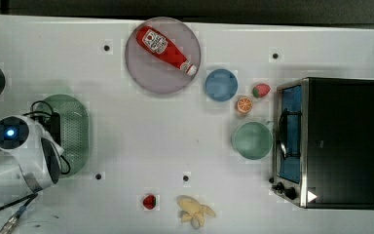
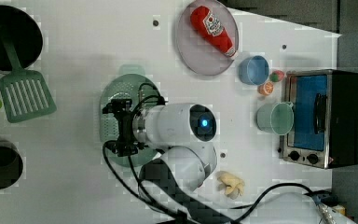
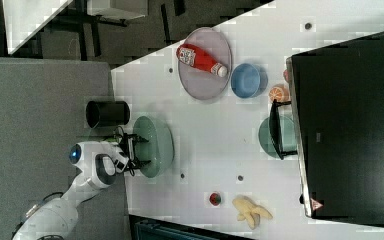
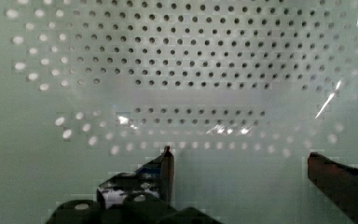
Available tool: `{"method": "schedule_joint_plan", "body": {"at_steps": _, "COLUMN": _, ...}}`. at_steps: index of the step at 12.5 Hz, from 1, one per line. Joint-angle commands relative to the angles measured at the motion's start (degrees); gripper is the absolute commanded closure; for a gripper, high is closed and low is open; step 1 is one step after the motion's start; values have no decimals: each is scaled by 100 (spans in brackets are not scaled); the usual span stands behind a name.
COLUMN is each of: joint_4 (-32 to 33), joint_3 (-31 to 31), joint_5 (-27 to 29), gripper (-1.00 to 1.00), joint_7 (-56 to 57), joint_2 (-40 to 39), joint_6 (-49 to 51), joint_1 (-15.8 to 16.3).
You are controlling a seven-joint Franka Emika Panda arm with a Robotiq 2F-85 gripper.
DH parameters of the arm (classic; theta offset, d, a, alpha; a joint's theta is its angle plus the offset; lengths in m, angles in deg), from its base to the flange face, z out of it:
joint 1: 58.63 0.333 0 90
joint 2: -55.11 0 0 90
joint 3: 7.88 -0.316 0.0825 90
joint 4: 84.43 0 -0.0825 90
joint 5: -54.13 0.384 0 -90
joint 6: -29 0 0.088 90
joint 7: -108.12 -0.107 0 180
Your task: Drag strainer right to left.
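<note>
1. Top view puts the strainer (image 1: 73, 131) at the far left end of the white surface (image 1: 141, 146), well apart from the toaster oven (image 1: 331, 141) at the top view's right end, with my arm over its near side.
2. In the wrist view my gripper (image 4: 240, 161) hangs just above the perforated floor of the strainer, fingers spread wide and grasping nothing; I see green plastic between the two tips.
3. Judging by where the strainer lies, I take the drag to be at or near its end, with the gripper released.
4. If more travel is needed, I would press one finger against the inside wall on the side toward the travel direction and push low, near the floor, so the rim does not tip up.
5. I would keep the motion slow and level; the light plastic could skid or rotate around the contact point.
6. When lifting out, I would rise straight up so neither finger hooks the rim.
7. The ketchup bottle (image 1: 165, 48) on the grey plate (image 1: 143, 73) carries a white label, but I cannot read its lettering.
8. The toaster oven shows a small white triangle mark on its near corner; no legible text.
</note>
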Motion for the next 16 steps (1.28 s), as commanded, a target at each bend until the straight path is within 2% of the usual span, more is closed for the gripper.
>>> {"method": "schedule_joint_plan", "body": {"at_steps": 1, "joint_4": -128, "joint_3": 4, "joint_5": 18, "gripper": -100, "joint_7": -451, "joint_2": -70, "joint_6": 27, "joint_1": 20}}
{"method": "schedule_joint_plan", "body": {"at_steps": 4, "joint_4": -61, "joint_3": 158, "joint_5": -32, "gripper": -100, "joint_7": -173, "joint_2": 238, "joint_6": 170, "joint_1": 21}}
{"method": "schedule_joint_plan", "body": {"at_steps": 6, "joint_4": 127, "joint_3": 458, "joint_5": -59, "gripper": -100, "joint_7": 471, "joint_2": 883, "joint_6": 755, "joint_1": 19}}
{"method": "schedule_joint_plan", "body": {"at_steps": 10, "joint_4": 228, "joint_3": 1633, "joint_5": -288, "gripper": -100, "joint_7": 2467, "joint_2": 2406, "joint_6": 2190, "joint_1": -37}}
{"method": "schedule_joint_plan", "body": {"at_steps": 13, "joint_4": 225, "joint_3": 2722, "joint_5": -1210, "gripper": -100, "joint_7": 4261, "joint_2": 3399, "joint_6": 3031, "joint_1": -89}}
{"method": "schedule_joint_plan", "body": {"at_steps": 16, "joint_4": 222, "joint_3": 3616, "joint_5": -2186, "gripper": -100, "joint_7": 5596, "joint_2": 4198, "joint_6": 3917, "joint_1": -136}}
